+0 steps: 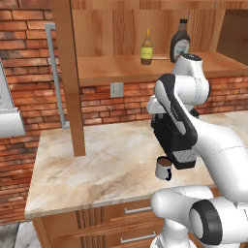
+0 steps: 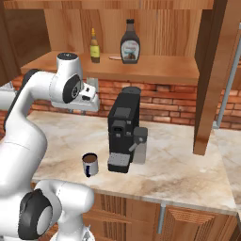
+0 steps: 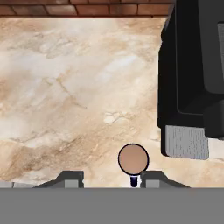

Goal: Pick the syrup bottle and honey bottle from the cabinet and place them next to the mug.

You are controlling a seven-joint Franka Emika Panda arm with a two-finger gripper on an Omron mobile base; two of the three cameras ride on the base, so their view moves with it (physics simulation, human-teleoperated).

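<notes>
The tall dark brown syrup bottle (image 2: 130,42) with a black cap and pale oval label stands upright on the thick shelf board of the open light-brown wooden cabinet (image 2: 141,70), toward the middle of the shelf. The small amber-yellow honey bottle (image 2: 94,46) with a pointed yellow nozzle cap stands upright to its left on the same board, apart from it. A small pale flat object (image 2: 114,58), too small to identify, lies on the shelf between the two bottles.

Below, on the beige marbled tabletop (image 2: 179,169), the small white mug (image 2: 90,164) with a dark blue handle and brown inside sits near the front edge, just beside the grey drip tray of the black coffee machine (image 2: 123,129). The machine stands further back, toward the red brick wall (image 2: 164,103).

In the hand view the gripper (image 3: 111,178) hangs above the tabletop looking straight down, with the mug's round brown opening just beyond the dark tips, near the right one. The jaws stand fairly narrow and hold nothing

A wooden side post (image 1: 68,77) of the cabinet comes down to the tabletop's left part in the left base view
</notes>
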